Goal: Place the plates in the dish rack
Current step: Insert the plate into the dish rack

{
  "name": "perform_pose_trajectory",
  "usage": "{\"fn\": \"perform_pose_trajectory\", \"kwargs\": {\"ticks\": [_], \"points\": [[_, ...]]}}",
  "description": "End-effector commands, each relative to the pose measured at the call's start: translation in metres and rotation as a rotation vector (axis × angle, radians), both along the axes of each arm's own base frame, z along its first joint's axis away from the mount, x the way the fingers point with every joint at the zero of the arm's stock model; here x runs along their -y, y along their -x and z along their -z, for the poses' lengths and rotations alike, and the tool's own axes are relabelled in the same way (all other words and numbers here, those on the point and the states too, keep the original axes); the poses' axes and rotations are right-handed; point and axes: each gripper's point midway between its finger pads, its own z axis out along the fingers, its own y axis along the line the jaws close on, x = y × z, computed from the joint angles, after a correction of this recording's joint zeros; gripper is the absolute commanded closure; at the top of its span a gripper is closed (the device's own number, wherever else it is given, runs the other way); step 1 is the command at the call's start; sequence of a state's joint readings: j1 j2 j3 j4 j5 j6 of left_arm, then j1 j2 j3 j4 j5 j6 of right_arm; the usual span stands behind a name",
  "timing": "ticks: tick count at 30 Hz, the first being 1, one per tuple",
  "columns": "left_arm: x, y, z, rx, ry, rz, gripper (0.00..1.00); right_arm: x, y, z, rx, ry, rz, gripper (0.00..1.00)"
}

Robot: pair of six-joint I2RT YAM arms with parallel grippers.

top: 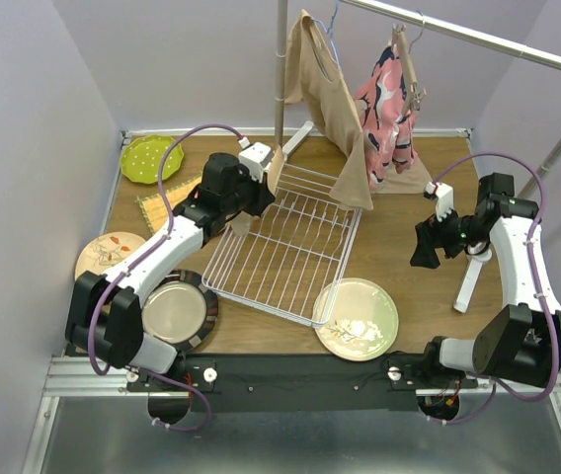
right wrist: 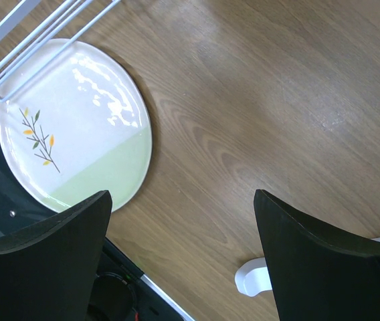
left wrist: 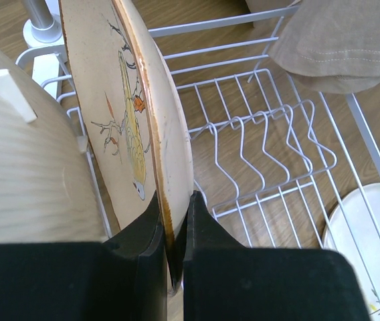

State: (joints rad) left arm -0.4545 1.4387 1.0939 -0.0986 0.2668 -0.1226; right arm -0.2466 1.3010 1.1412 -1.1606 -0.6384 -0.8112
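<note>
My left gripper (top: 264, 185) is shut on the rim of a tan plate (top: 275, 168) painted with a bird. It holds the plate on edge over the far-left corner of the white wire dish rack (top: 305, 286). In the left wrist view the plate (left wrist: 126, 100) stands upright between my fingers, above the rack's wires (left wrist: 263, 144); my gripper (left wrist: 174, 227) pinches its lower rim. A pale cream rounded surface (left wrist: 23, 167) sits close on the left. My right gripper (top: 427, 247) is open and empty above bare table, right of the rack. A pale-green floral plate (top: 358, 318) lies flat at the rack's near-right corner and also shows in the right wrist view (right wrist: 76, 127).
A lime green dotted plate (top: 150, 158), a woven mat (top: 162, 205), a tan floral plate (top: 108, 253) and a dark-rimmed silvery plate (top: 174, 309) lie left of the rack. A tan garment (top: 335, 99) on the clothes rail hangs over the rack's far edge, and the rail's white foot (top: 470, 281) stands at right.
</note>
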Motion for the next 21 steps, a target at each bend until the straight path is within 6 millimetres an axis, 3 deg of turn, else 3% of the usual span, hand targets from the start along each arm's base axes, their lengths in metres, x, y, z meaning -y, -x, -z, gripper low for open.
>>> {"fn": "perform_pose_trajectory", "kwargs": {"ticks": [1, 10, 21], "points": [[0.001, -0.004, -0.027, 0.098, 0.054, 0.004, 0.85, -0.006, 0.0, -0.001, 0.013, -0.028, -0.001, 0.05], [-0.006, -0.003, -0.026, 0.123, 0.024, -0.007, 0.77, -0.007, 0.0, -0.001, 0.012, -0.034, 0.0, 0.05], [-0.009, 0.002, -0.018, 0.135, -0.008, 0.008, 0.74, -0.007, 0.0, 0.0, 0.005, -0.038, 0.002, 0.05]]}}
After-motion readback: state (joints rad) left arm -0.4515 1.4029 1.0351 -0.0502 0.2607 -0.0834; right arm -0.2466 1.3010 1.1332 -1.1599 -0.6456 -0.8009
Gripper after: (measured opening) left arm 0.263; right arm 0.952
